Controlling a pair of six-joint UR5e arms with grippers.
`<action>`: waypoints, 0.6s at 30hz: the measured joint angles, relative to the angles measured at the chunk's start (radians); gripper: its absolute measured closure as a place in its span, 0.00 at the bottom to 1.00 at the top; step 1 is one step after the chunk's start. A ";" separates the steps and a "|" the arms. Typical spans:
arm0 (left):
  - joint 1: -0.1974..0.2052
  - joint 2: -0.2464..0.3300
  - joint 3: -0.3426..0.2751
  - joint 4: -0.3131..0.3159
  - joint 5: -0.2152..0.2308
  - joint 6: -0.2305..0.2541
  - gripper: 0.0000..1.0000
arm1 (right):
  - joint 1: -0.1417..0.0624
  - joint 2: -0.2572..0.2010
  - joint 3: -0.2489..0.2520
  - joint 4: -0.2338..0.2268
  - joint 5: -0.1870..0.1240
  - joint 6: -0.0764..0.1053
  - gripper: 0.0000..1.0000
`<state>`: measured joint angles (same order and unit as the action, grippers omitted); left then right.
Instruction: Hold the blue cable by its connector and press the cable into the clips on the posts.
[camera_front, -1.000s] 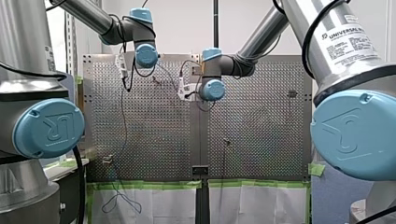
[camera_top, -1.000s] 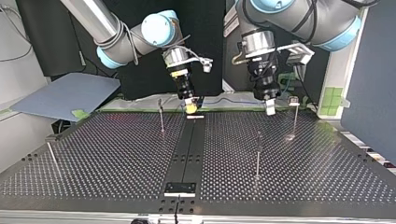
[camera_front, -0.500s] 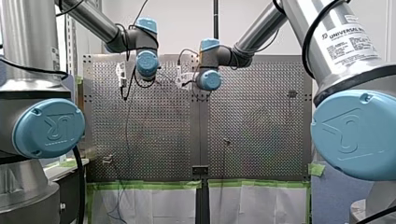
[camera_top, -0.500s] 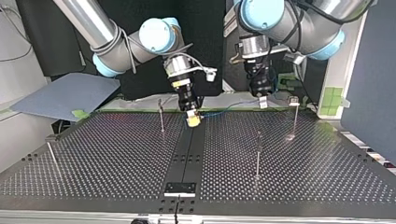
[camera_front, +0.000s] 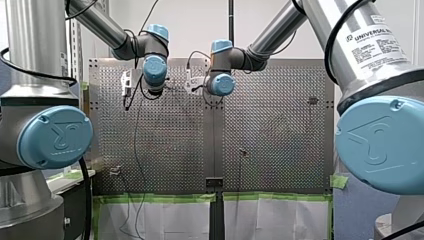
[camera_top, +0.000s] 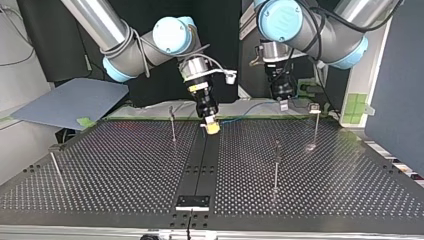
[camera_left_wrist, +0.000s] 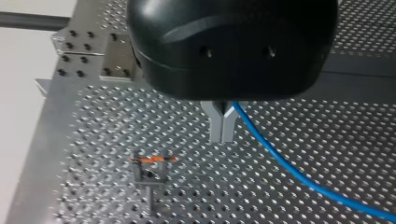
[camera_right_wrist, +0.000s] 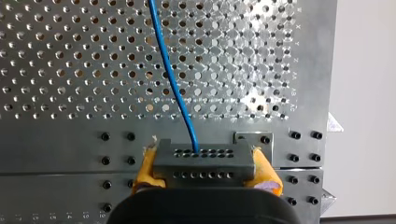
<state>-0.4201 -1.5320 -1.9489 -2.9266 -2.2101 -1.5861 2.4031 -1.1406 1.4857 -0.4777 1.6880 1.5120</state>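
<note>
**Two grips set, no clip filled yet**

The right gripper's (camera_right_wrist: 204, 175) yellow pads (camera_right_wrist: 145, 169) clamp the grey connector (camera_right_wrist: 204, 155), and the blue cable (camera_right_wrist: 170, 79) runs out ahead of it. The left gripper's (camera_left_wrist: 222, 135) metal fingers (camera_left_wrist: 215, 123) are pinched together, apparently on the cable. A clip post (camera_left_wrist: 149, 168) stands near, empty. The likely next move is lowering the cable into it.

Perforated table (camera_top: 125, 170) carries several upright clip posts (camera_top: 276, 167).
</note>
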 joint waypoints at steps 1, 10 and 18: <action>0.004 0.000 0.000 -0.011 0.003 0.001 1.00 | 0.001 0.000 0.000 0.000 -0.001 0.000 1.00; 0.040 -0.001 0.000 -0.060 0.030 0.003 1.00 | -0.001 0.001 -0.013 0.002 -0.003 0.021 1.00; 0.093 -0.018 0.000 -0.053 0.071 0.002 1.00 | -0.011 0.004 -0.033 0.004 -0.009 0.074 1.00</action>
<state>-0.3270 -1.5503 -1.9488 -2.9794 -2.1386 -1.5836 2.3920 -1.1369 1.4526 -0.4733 1.6789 1.5862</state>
